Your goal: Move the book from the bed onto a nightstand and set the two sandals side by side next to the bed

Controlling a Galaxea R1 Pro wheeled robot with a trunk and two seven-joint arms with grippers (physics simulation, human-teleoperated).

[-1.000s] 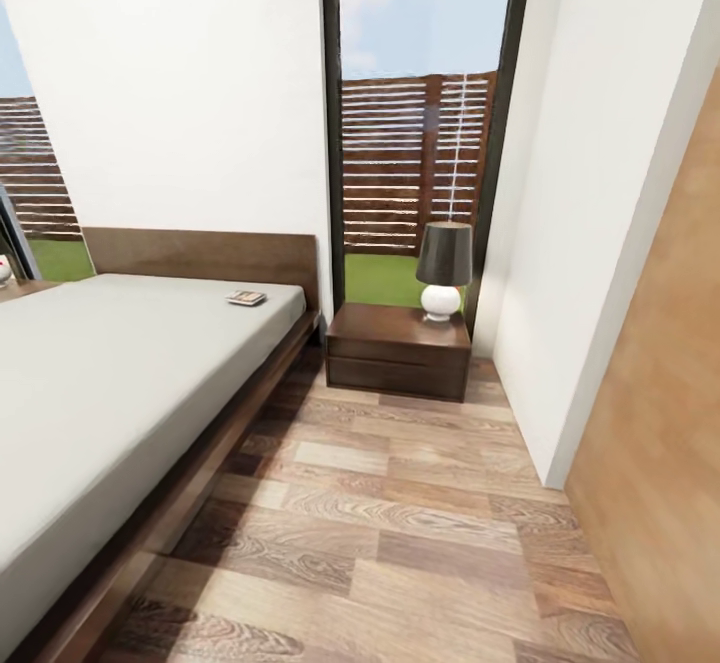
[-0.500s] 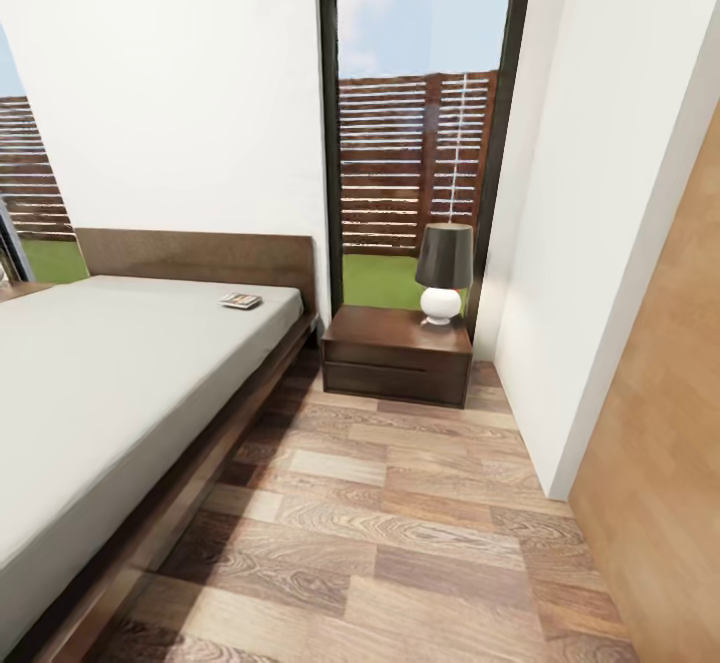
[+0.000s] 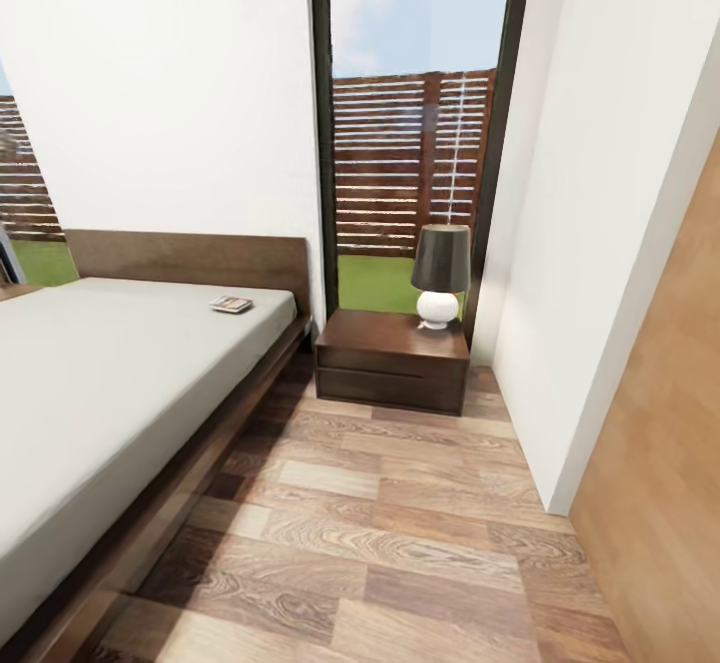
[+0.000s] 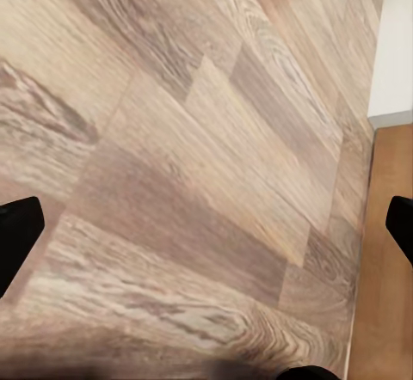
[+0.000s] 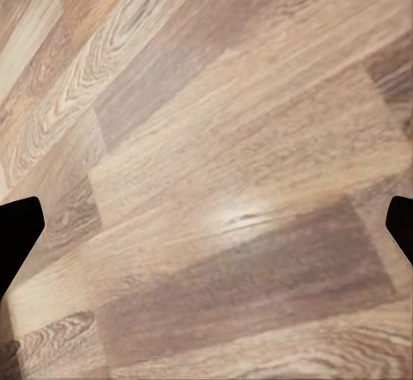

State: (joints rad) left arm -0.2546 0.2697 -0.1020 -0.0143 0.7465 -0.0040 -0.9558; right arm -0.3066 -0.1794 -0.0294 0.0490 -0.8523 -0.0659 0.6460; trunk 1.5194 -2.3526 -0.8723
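The book (image 3: pixel 231 304) lies on the bed (image 3: pixel 90 383) near the headboard, left of the nightstand (image 3: pixel 392 357); both grippers (image 4: pixel 206 225) (image 5: pixel 206 225) gape wide, empty; the bed frame could block the reach.

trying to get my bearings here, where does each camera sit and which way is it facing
Head view: on the robot's head, looking forward and down at the bed, the book, the nightstand and its lamp; none of the robot's body in it.
Left wrist view: on the left arm, aimed down at the floor; left gripper fingertips sit wide apart at the edges.
Right wrist view: on the right arm, also aimed at floor planks; right gripper fingertips wide apart.
All three views share the wood-plank floor.
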